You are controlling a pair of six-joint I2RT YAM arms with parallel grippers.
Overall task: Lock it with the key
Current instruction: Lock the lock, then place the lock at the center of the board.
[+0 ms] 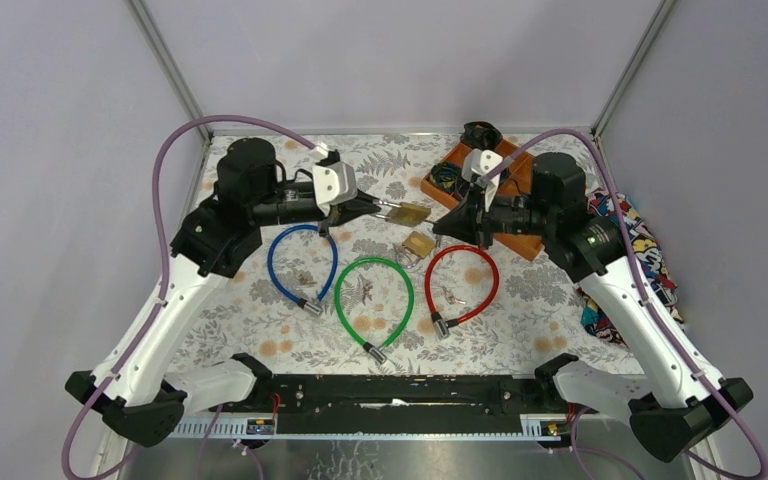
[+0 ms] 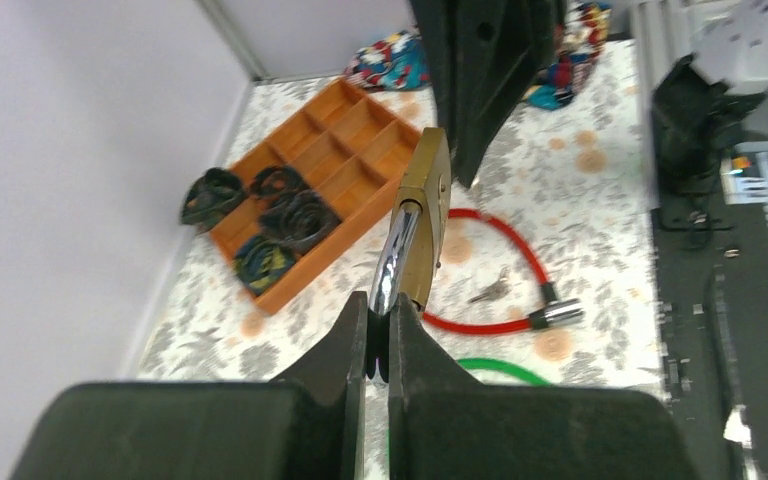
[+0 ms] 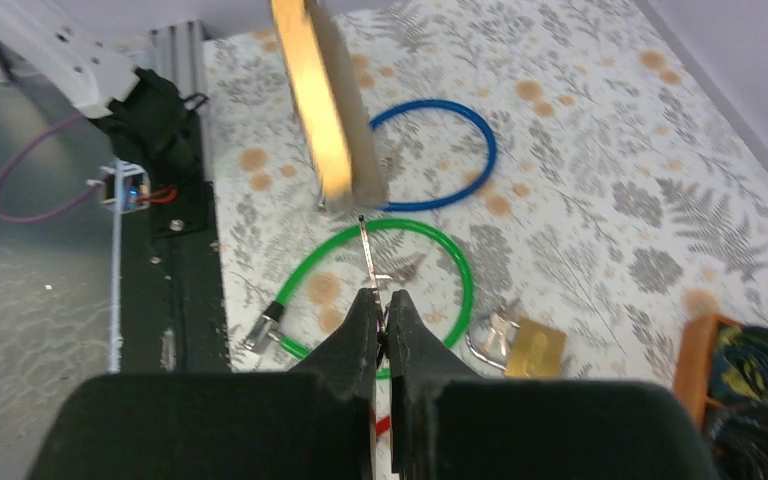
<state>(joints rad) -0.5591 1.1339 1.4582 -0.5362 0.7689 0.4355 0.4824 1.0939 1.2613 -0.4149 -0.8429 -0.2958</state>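
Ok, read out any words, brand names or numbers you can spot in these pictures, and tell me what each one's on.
No text can be read in any view.
raised padlock: brass face blurred, no stamp legible.
padlock on the table: too small to read.
key: seen edge-on, nothing legible.
printed cloth: busy pattern, any lettering too small to read.

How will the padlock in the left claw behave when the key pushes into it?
Probably pivots: the left claw pinches only the shackle, leaving the padlock cantilevered. The shackle looks polished, so it may slip in the grip. Its brass looks solid and rigid; the thin key in the right claw seems likelier to twist.
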